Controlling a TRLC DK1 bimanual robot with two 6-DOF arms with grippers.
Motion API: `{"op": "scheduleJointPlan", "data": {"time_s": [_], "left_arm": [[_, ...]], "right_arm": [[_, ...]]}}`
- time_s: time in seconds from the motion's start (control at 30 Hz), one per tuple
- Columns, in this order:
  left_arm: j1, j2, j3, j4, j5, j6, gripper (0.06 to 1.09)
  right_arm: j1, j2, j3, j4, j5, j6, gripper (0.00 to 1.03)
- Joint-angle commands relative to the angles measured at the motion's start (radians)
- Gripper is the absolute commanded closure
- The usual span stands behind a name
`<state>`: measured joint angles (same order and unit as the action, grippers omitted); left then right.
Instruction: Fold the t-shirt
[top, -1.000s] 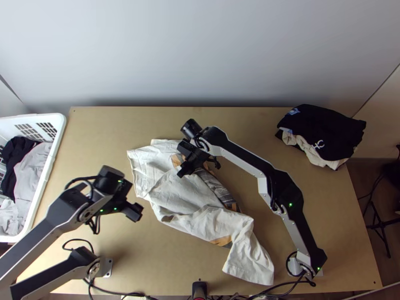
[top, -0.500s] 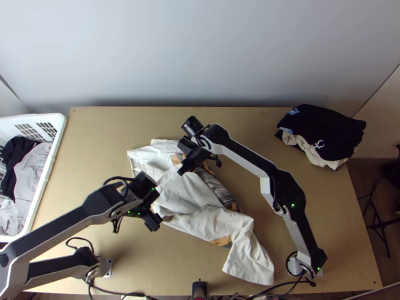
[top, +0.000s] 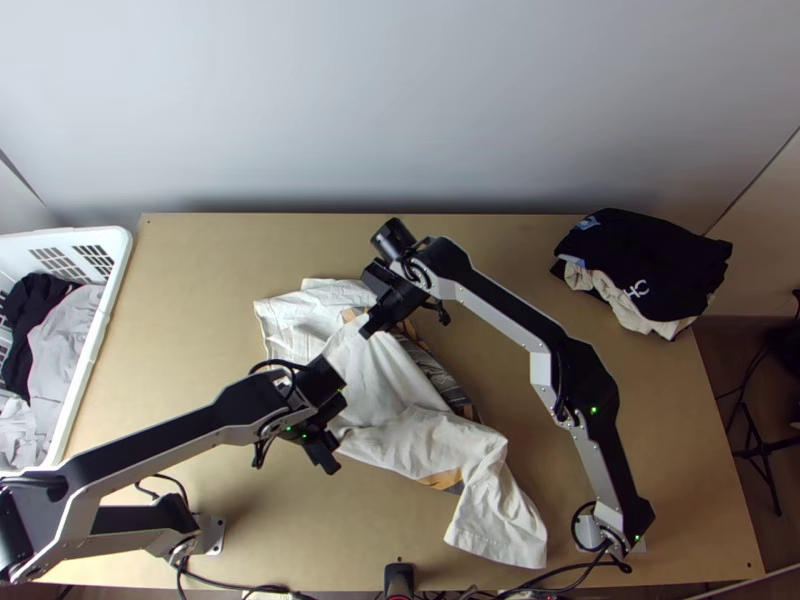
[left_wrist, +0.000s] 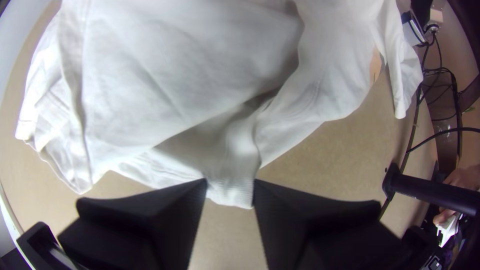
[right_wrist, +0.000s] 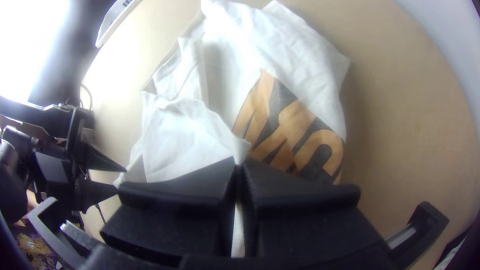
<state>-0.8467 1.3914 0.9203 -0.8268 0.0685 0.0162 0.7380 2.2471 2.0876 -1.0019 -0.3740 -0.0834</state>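
1. The white T-shirt (top: 400, 435) lies loosely bunched on the wooden table (top: 200, 280), left of and around the middle. It runs slantwise from the far left to a narrower end at the near right, with folds across it.
2. Part of its orange-and-dark-grey print (right_wrist: 285, 125) shows on the side toward the right; a smaller orange patch shows at the near edge of the cloth.
3. The left gripper (top: 333, 437) is at the shirt's near-left edge. Its fingers are spread, and a ribbed-looking strip of white cloth (left_wrist: 232, 192) lies in the space between the tips.
4. The right gripper (top: 376, 322) is over the far part of the shirt, reaching in from the right. Its fingers are pressed together on a raised peak of white cloth (right_wrist: 241, 147), just beside the print.
5. A black garment (top: 640, 255) with a white symbol and a blue patch lies folded at the table's far right, over cream cloth (top: 635, 318).
6. A white laundry basket (top: 108, 300) stands at the left, holding black cloth (top: 38, 330) and light grey cloth (top: 62, 355).
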Motion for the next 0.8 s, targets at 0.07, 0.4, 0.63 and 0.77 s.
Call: {"op": "scheduleJointPlan", "data": {"time_s": [0.07, 0.4, 0.63, 0.77], "left_arm": [[0.051, 0.069, 0.009, 0.054, 0.076, 0.014, 1.05], [0.347, -0.146, 0.244, -0.078, 0.076, 0.019, 1.05], [0.581, -0.258, 0.453, -0.181, 0.077, 0.071, 1.05], [0.678, -0.290, 0.586, -0.219, 0.079, 0.085, 1.05]], "right_arm": [[-0.022, -0.053, 0.026, -0.018, 0.003, 0.002, 1.00], [-0.111, -0.228, 0.081, -0.075, 0.030, 0.016, 1.00], [-0.190, -0.373, 0.187, -0.101, 0.133, 0.011, 1.00], [-0.229, -0.463, 0.209, -0.101, 0.188, 0.008, 1.00]]}}
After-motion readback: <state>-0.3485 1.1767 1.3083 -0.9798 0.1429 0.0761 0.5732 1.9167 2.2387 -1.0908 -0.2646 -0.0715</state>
